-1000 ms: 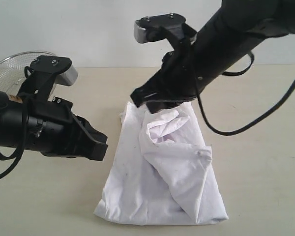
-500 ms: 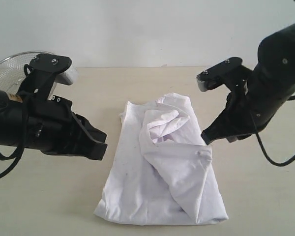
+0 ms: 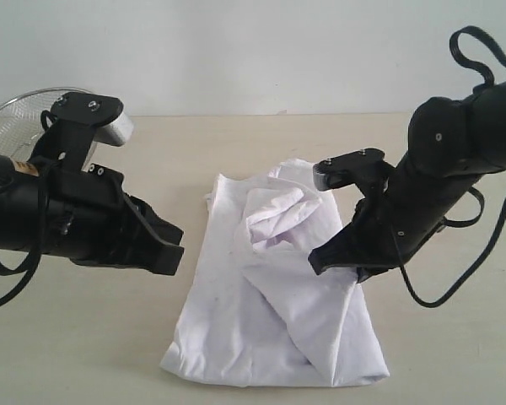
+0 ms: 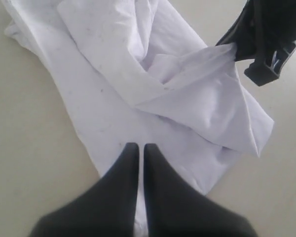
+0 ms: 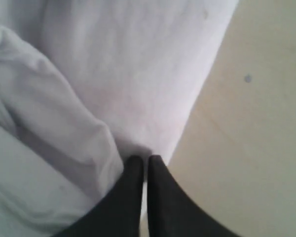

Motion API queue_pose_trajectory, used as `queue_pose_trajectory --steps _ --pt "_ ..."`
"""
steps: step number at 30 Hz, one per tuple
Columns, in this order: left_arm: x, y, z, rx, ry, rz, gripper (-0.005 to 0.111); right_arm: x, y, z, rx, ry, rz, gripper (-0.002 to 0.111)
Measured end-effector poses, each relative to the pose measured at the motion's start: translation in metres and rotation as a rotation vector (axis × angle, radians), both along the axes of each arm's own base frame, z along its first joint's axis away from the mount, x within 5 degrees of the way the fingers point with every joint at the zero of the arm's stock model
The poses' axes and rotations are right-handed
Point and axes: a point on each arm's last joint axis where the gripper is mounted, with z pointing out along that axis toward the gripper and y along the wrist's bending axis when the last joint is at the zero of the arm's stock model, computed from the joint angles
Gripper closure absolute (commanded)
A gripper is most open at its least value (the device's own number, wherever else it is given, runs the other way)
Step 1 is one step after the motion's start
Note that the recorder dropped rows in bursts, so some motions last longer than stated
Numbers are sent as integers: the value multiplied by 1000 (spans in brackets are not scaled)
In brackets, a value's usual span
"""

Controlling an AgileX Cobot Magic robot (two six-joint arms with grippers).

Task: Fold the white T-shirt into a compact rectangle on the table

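Crumpled white cotton short-sleeved T-shirt (image 3: 261, 321) mid pale beige matte tabletop (image 3: 455, 354), partly folded lengthwise, loose bunch near far end. Black right gripper (image 3: 325, 260) pinched closed on T-shirt's right-hand edge, cloth drawn up to tips. Black left gripper (image 3: 167, 253) closed tight above tabletop left of T-shirt, nothing seen held. Far left: round wire-mesh metal basket (image 3: 17, 114).

2 matte black arms (image 3: 59, 219), silver-faced wrist cameras (image 3: 111, 128), looping black cables (image 3: 482, 52), tapered black fingers (image 4: 163, 197)
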Motion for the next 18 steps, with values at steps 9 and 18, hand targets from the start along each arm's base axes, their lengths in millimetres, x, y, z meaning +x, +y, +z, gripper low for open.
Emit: queue_pose_trajectory --steps 9,18 --pt "1 0 0 -1 -7 4 102 -25 51 18 96 -4 141 109" --pt "2 0 1 -5 -24 15 102 -66 119 26 198 -48 397 109"
